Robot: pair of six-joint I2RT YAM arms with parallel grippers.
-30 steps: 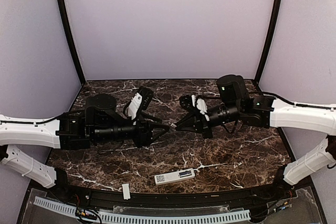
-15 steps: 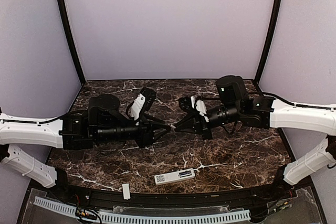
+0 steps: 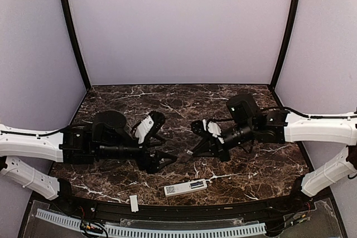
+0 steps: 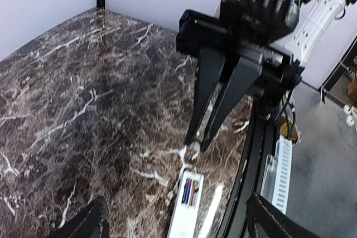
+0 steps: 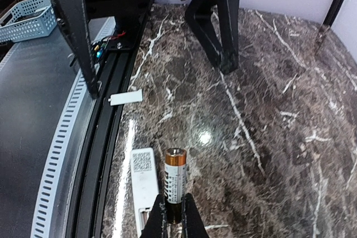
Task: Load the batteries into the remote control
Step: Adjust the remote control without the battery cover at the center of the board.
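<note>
The remote control (image 3: 186,187) lies face down near the table's front edge, white with a label. Its battery bay (image 4: 189,190) is open at one end and shows something coloured inside. My right gripper (image 5: 172,222) is shut on the lower end of one of the batteries (image 5: 175,182), copper-topped with a white label. In the right wrist view this battery shows just right of the remote (image 5: 143,185). From the left wrist view the battery's end (image 4: 192,152) hangs just beyond the remote's open end. My left gripper (image 3: 163,161) stands wide open and holds nothing, left of the right gripper (image 3: 193,151).
A short flat white strip (image 3: 134,203) lies on the black rail at the front edge, left of the remote. A perforated white cable duct (image 3: 150,229) runs below the rail. Dark uprights (image 3: 71,26) and purple walls enclose the marble table (image 3: 251,165).
The two gripper tips were together above mid-table. They have parted, the left jaws have opened wide, and both arms have dropped toward the front; the right one carries the battery to the remote.
</note>
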